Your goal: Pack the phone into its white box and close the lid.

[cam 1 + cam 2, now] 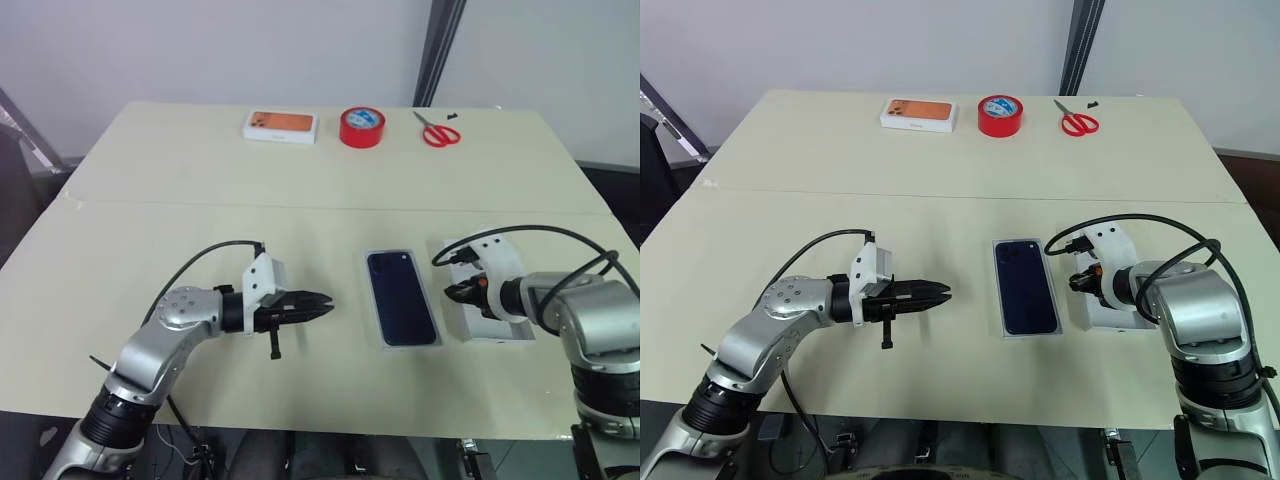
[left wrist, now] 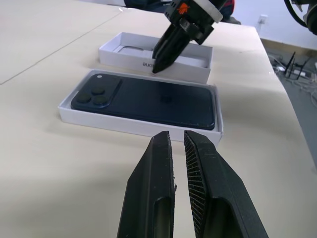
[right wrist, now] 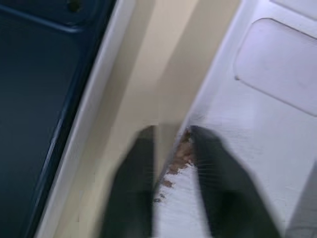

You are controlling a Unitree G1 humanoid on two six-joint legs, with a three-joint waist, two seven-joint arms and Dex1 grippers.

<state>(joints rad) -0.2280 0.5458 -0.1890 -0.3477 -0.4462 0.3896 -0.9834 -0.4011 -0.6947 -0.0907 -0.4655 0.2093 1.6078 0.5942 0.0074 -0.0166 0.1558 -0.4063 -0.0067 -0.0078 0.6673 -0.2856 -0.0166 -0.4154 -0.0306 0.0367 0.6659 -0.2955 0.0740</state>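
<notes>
The dark navy phone (image 1: 400, 298) lies back up inside the shallow white box (image 2: 138, 126) at the table's middle, its camera cluster at the far end. Just right of it the white lid (image 1: 500, 325) lies open side up. My right gripper (image 1: 450, 293) points down at the lid's wall nearest the phone; in the right wrist view its blurred fingers (image 3: 138, 173) straddle that wall and are closing on it. My left gripper (image 1: 325, 305) hovers level to the left of the box, pointing at it, shut with nothing between its fingers (image 2: 153, 188).
Along the far edge stand an orange-topped white box (image 1: 280, 125), a red tape roll (image 1: 361, 127) and red scissors (image 1: 437, 130). A seam crosses the beige table (image 1: 200, 240) behind the phone. The table's front edge is close below both arms.
</notes>
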